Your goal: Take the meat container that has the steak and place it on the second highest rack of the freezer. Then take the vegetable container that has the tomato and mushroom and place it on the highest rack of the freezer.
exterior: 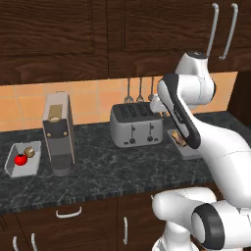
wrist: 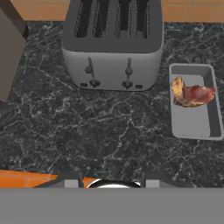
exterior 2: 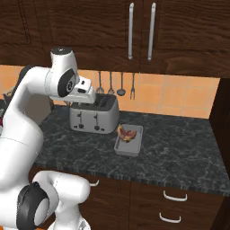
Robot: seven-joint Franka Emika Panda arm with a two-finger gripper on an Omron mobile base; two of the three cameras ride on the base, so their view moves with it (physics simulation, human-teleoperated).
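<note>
Nearby, toaster (wrist: pixel 112 43) stands just left of meat container (wrist: pixel 194 103) holding steak (wrist: pixel 192 94); gripper (exterior: pixel 156 104) state unclear.

We see the grey rectangular meat tray (exterior: pixel 188 149) half hidden behind the white arm in left base view; dark block of the coffee machine (wrist: pixel 9 48) cut off by hand view's left edge
</note>
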